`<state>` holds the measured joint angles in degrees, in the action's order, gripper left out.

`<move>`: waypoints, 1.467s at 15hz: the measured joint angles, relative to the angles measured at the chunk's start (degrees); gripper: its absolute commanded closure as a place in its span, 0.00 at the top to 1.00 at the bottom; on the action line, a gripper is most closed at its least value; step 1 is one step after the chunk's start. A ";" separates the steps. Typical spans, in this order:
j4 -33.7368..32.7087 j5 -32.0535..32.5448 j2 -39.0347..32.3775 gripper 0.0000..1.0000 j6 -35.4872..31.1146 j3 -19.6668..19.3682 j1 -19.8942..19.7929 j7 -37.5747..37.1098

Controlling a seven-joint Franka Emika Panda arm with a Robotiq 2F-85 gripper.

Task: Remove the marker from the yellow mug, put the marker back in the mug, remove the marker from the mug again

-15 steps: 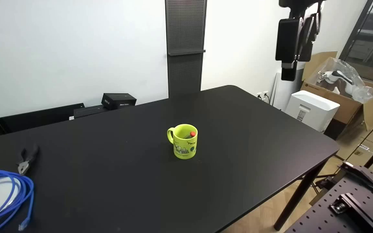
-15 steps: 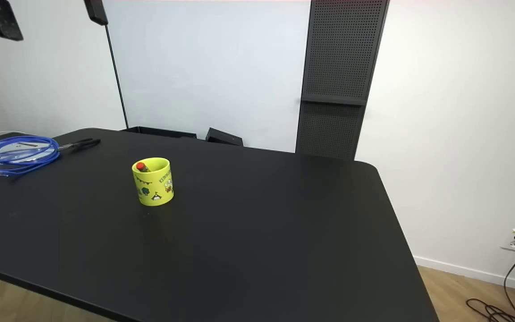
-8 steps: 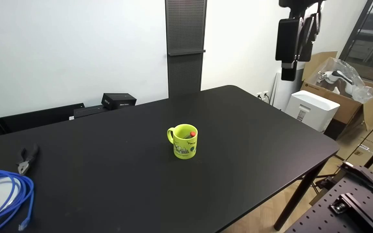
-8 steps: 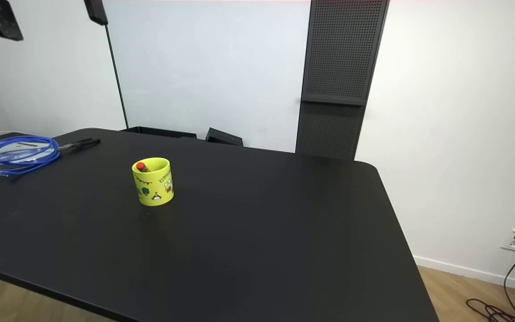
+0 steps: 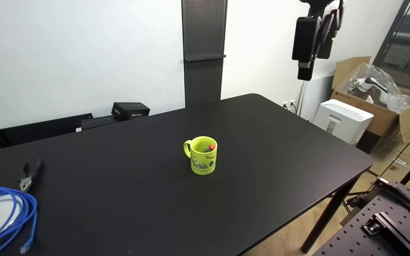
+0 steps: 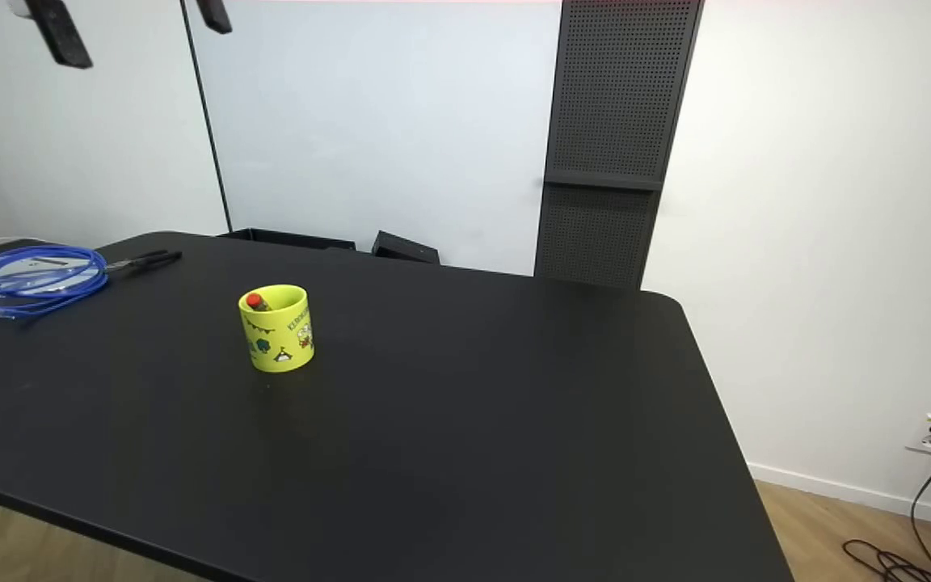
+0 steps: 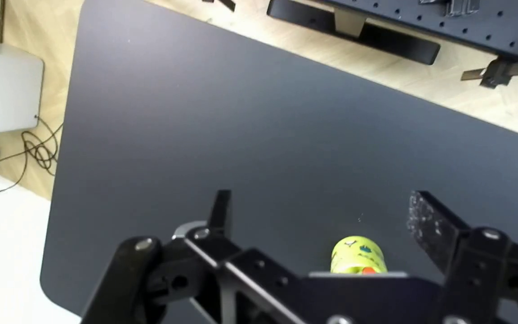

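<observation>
Yellow mug (image 5: 203,161), smooth cyl. w/ red-topped marker (image 6: 257,301) prob. tilted inside; end effector (image 7: 323,195) spread wide.

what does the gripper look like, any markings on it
The gripper is mostly black, with jointed links, round silvery pins and flat, slab-like fingers. In the wrist view, one finger's inner face has whitish specks. A grey band shows near a fingertip in an exterior view. I see no cables on it.
</observation>
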<state>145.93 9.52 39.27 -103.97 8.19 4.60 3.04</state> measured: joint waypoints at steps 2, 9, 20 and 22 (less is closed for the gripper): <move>-0.26 3.03 -1.85 1.00 -6.22 0.01 -0.60 -0.44; -1.96 3.93 -17.05 1.00 -30.22 -0.21 -1.26 -0.94; -10.70 0.93 -38.52 1.00 -34.40 0.55 2.06 -0.90; -10.71 1.15 -39.68 1.00 -33.58 1.00 2.91 -1.50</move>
<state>135.22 10.68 -0.42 -137.55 9.19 7.52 1.55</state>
